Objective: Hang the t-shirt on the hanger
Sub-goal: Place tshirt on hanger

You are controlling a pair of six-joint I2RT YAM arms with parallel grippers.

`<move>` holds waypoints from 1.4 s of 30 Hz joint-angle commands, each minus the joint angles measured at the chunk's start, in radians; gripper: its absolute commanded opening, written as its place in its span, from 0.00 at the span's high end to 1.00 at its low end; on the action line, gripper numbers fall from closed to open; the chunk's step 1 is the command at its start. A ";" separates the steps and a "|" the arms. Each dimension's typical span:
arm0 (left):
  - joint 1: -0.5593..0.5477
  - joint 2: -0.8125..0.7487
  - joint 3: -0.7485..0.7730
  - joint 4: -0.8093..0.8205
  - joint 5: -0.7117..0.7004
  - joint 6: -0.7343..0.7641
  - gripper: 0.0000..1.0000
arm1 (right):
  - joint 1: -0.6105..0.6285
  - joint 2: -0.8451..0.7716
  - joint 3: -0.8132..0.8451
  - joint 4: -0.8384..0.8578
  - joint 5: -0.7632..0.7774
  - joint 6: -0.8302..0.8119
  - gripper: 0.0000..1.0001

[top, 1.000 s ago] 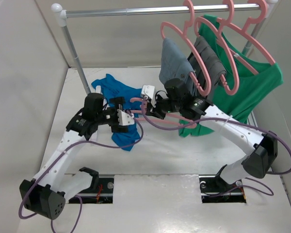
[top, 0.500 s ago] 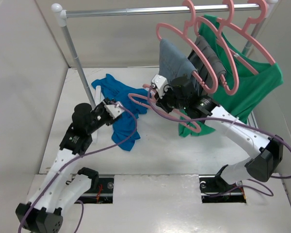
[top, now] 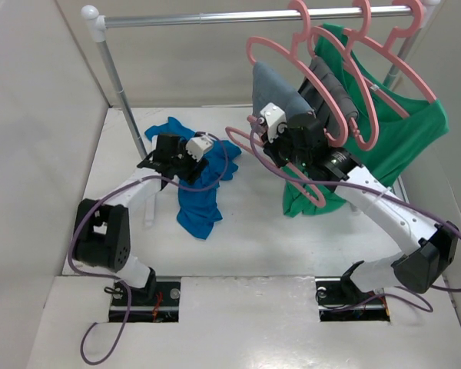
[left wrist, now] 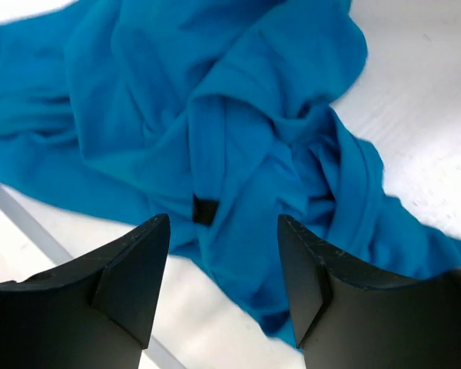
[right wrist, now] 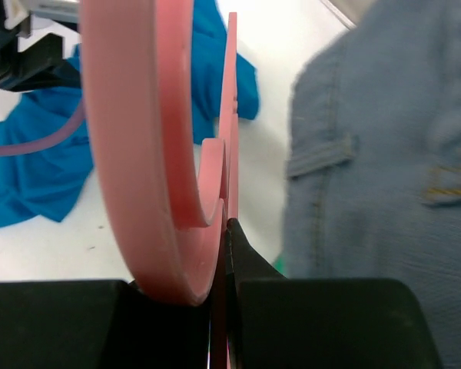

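White tabletop (top: 253, 246) between pale walls; a clothes rail (top: 215, 18) spans the back.
A green shirt (top: 403, 146) and grey-blue trousers (top: 276, 92) hang at the rail's right end; the t-shirt (top: 196, 204) lies crumpled on the tabletop, left of centre, near the rail's left end; the hanger (right wrist: 146, 138) is off the rail, clamped in the closed right end effector (right wrist: 221, 261), just beside the trousers; the left end effector (left wrist: 223, 254) hovers over the t-shirt, jaws apart, gripping nothing.

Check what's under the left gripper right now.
The crumpled blue t-shirt lies on the white table below the open left gripper. Anything beneath the cloth is covered.
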 commanded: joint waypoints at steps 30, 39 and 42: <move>-0.143 0.223 0.458 -0.830 0.461 0.798 1.00 | -0.125 -0.051 -0.056 0.092 -0.133 -0.034 1.00; -0.484 -0.130 0.147 -0.360 0.245 0.293 0.77 | -0.125 -0.102 -0.065 0.072 -0.170 -0.053 1.00; -0.484 -0.130 0.138 -0.314 0.154 0.168 0.53 | -0.125 -0.111 -0.065 0.052 -0.188 -0.062 1.00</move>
